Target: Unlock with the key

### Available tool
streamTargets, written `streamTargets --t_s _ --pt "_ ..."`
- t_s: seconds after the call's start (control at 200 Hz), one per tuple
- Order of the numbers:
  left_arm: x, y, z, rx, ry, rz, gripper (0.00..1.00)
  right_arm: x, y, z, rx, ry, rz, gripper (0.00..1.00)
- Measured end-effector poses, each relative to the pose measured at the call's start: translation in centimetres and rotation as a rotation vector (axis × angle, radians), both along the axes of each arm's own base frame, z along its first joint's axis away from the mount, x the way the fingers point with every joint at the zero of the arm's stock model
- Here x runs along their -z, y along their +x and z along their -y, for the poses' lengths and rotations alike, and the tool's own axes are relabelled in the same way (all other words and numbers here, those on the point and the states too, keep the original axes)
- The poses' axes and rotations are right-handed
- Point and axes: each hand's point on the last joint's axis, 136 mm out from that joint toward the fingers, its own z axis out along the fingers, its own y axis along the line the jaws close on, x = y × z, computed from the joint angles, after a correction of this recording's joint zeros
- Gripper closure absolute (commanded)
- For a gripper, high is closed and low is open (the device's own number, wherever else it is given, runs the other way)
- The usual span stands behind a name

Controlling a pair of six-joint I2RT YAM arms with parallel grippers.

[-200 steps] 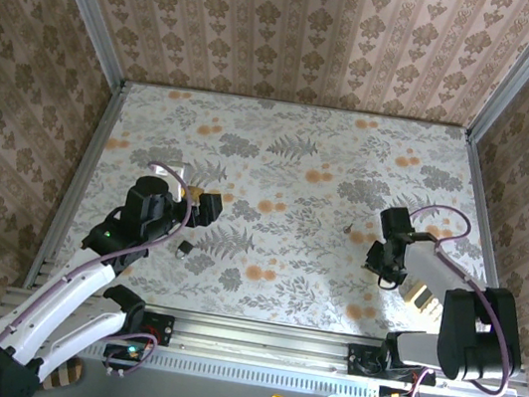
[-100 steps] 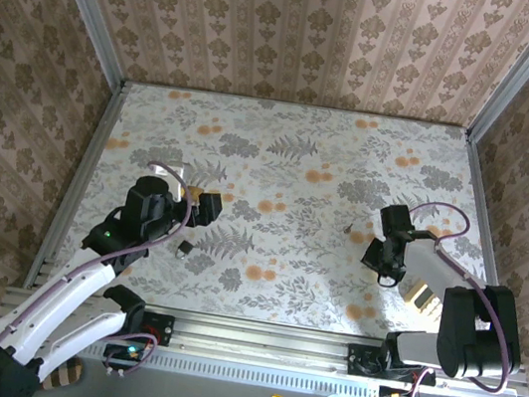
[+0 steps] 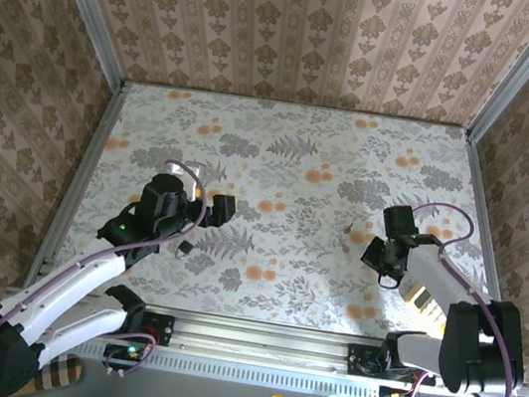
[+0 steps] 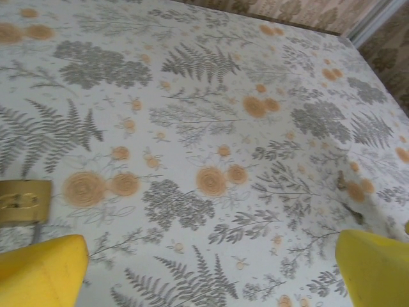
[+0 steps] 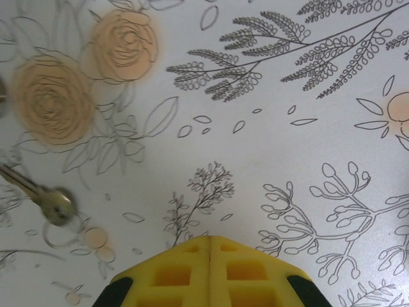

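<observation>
right wrist — fingers (image 5: pixel 167 276) pressed together, near key (image 5: pixel 54 203)

We see the table cover (image 4: pixel 192 128) as a smooth, matt printed sheet, paper or vinyl we cannot tell, and the key (image 5: pixel 54 203) as bare, glossy silver metal. The lock (image 4: pixel 22 201) looks like dull brass-coloured metal, while the fingers (image 5: pixel 169 275) of the right gripper (image 5: pixel 209 242) and those of the left gripper (image 4: pixel 211 256) are matt yellow plastic, the right ones moulded with square recesses. The walls (image 3: pixel 301 33) look papered and matt, and the frame rail (image 3: pixel 247 369) is dull grey metal.
</observation>
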Motion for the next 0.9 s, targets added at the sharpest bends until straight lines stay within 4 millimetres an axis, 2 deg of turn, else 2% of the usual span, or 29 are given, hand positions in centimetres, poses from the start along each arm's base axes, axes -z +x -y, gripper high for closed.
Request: streamTargets --t_s 0.145,0.195,0.31,0.385,0.505,0.6,0.76,0.9 --pt "0.0 0.0 2.3 0.049 -0.041 -0.006 0.00 -1.6 0.4 -0.5 0.006 0.035 0.067 1.00" --pt "0.2 -0.1 3.1 0.066 -0.051 -0.014 0.00 -2.0 0.5 -0.7 0.003 0.047 0.081 0.85" --pt "0.7 -0.4 4.7 0.100 -0.064 -0.026 0.00 -2.0 0.6 -1.5 -0.014 0.088 0.082 0.66" --pt "1.1 -0.5 5.5 0.118 -0.065 -0.034 0.01 -1.8 1.0 -2.7 -0.035 0.121 0.075 0.60" --pt "2.0 -0.5 6.3 0.132 -0.056 -0.054 0.01 -1.4 1.7 -5.6 -0.098 0.154 0.059 0.59" --pt "2.0 -0.6 6.4 0.135 -0.056 -0.054 0.01 -0.8 2.1 -7.2 -0.120 0.169 0.046 0.60" --pt "1.2 -0.7 6.3 0.136 -0.070 -0.035 0.00 0.5 2.5 -8.6 -0.131 0.165 0.003 0.62" --pt "0.4 -0.9 6.0 0.130 -0.083 -0.014 0.00 0.4 3.2 -9.2 -0.160 0.118 0.001 0.65"
